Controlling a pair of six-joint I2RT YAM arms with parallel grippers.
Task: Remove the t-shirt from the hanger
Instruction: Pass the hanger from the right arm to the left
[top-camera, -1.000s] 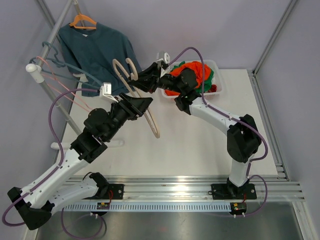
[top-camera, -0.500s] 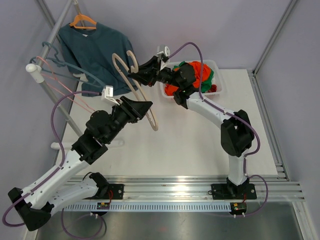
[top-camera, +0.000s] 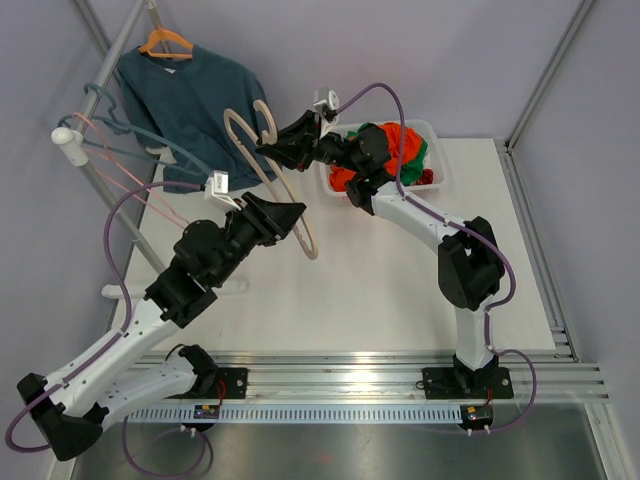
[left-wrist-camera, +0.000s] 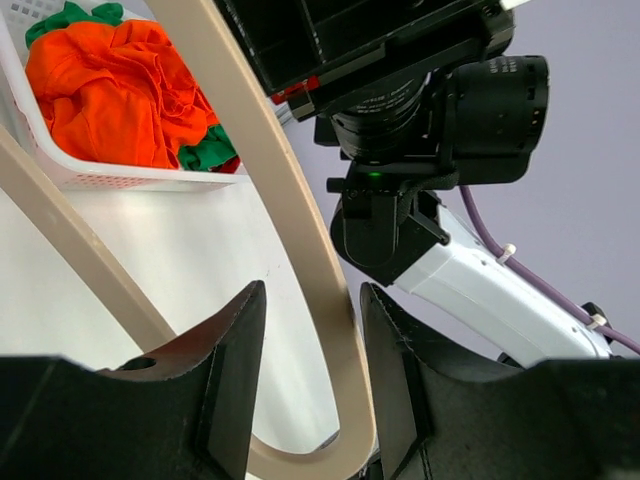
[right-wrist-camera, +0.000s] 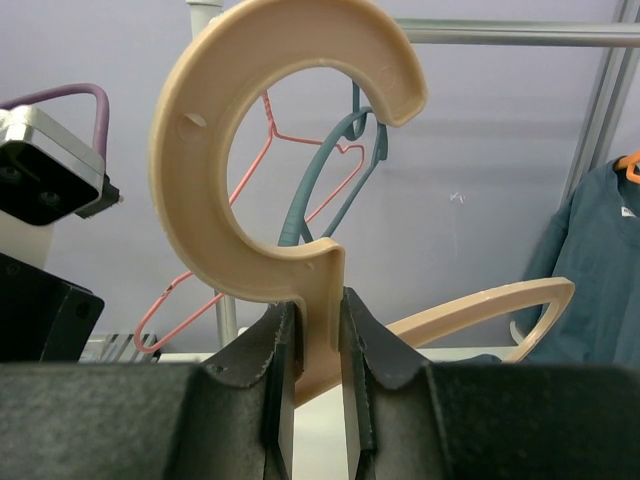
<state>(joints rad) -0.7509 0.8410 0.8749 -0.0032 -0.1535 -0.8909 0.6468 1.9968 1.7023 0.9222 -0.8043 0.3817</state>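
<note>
Seen from above, the black bodies of both arms cover the places where the beige hanger meets their fingers, so the hold cannot be read from there. The left wrist camera shows only a curved stretch of the hanger, with both ends running out of the picture. The right wrist camera catches the teal shirt as a strip cut off at the edge.

The hanger is bare and held in the air above the white bench. The right gripper has its fingers clamped on the hanger's neck, just below the hook. The left gripper has its fingers apart, one on each side of the hanger's arm, with bench showing between one finger and the wood.

The teal shirt hangs on an orange hanger at the far left, well apart from both sets of fingers. Orange and green clothes lie in a white basket.
</note>
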